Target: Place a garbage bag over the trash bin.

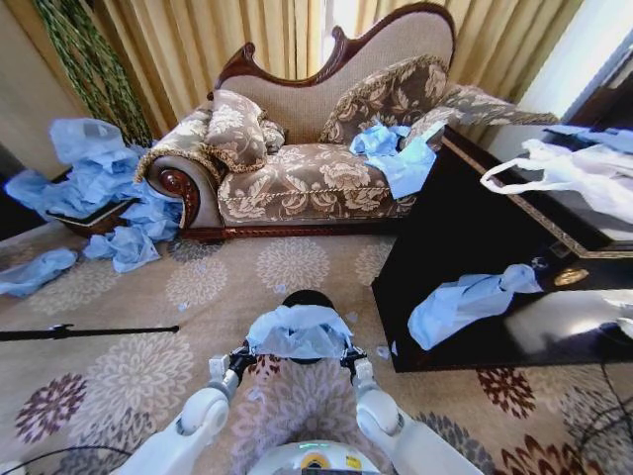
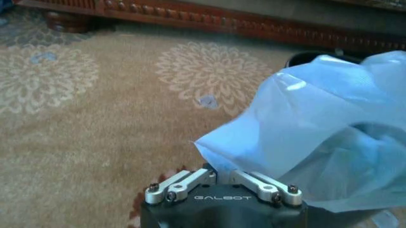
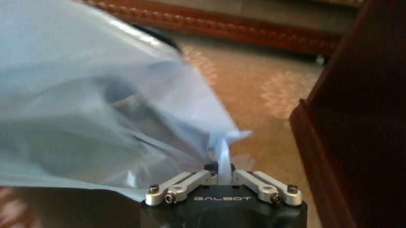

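Note:
The light blue garbage bag [image 1: 299,332] hangs stretched between my two grippers, in front of the small black trash bin [image 1: 309,297], whose rim peeks out behind it. My left gripper [image 1: 240,358] is shut on the bag's left edge, and my right gripper [image 1: 351,358] is shut on its right edge. In the left wrist view the left gripper [image 2: 216,170] pinches a corner of the garbage bag [image 2: 317,133], with the trash bin's rim [image 2: 303,58] just beyond. In the right wrist view the right gripper [image 3: 222,164] pinches a fold of the garbage bag [image 3: 95,104]; most of the bin is hidden.
A patterned sofa [image 1: 307,178] stands ahead. A dark wooden table [image 1: 465,247] at the right carries a blue bag [image 1: 465,302] and a white loop-handled bag [image 1: 574,173]. More blue bags [image 1: 99,188] lie at the left. A black rod [image 1: 79,332] lies on the carpet.

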Tool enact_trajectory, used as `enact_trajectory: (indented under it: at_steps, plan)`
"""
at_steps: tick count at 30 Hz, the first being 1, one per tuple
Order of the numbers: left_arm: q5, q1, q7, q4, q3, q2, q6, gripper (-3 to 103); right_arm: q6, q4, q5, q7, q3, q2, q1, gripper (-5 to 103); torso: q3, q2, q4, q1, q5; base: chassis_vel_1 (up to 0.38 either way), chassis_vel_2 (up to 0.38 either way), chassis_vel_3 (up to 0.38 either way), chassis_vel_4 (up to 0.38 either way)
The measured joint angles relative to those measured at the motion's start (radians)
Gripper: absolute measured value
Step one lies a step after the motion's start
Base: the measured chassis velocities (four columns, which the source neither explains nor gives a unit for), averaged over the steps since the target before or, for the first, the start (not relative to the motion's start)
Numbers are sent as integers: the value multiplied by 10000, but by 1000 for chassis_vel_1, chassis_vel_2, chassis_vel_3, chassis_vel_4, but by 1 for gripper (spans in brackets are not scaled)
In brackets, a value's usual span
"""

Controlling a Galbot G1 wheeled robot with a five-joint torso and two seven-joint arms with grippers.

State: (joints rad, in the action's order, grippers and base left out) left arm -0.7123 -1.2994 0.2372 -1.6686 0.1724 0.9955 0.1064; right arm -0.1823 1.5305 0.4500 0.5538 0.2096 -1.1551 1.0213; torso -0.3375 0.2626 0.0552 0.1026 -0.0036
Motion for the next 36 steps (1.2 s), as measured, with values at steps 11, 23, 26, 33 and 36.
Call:
enact_trajectory:
  at_steps: [11, 23, 26, 33, 36]
  plan:
    - [-496, 2237, -476, 1487, -662, 80, -230, 0, 221, -892, -215, -362, -487, -564, -932, 0, -1, 0, 1, 0, 3, 0, 0, 0, 0]
    - [-866, 3952, -454, 2381, -1733, 369, -226, 5, 503, -1600, -331, -654, -744, -861, -1861, 0, 0, 0, -1, 1, 2, 0, 0, 0, 0]
    - [-935, 4341, -468, 2662, -1859, 432, -209, 7, 637, -1950, -345, -790, -663, -1035, -2278, 0, -1, -1, 0, 1, 2, 0, 0, 0, 0]
    - [-1034, 4692, -718, 3008, -1975, 423, -197, 7, 948, -2368, -384, -1162, -388, -1203, -2780, 0, 0, 0, 0, 2, 1, 0, 0, 0, 0]
    - [-1090, 4932, -991, 3212, -2082, 416, -194, 7, 1450, -2970, -474, -1708, -403, -1447, -3143, 0, 0, -1, -1, 2, 2, 0, 0, 0, 0]
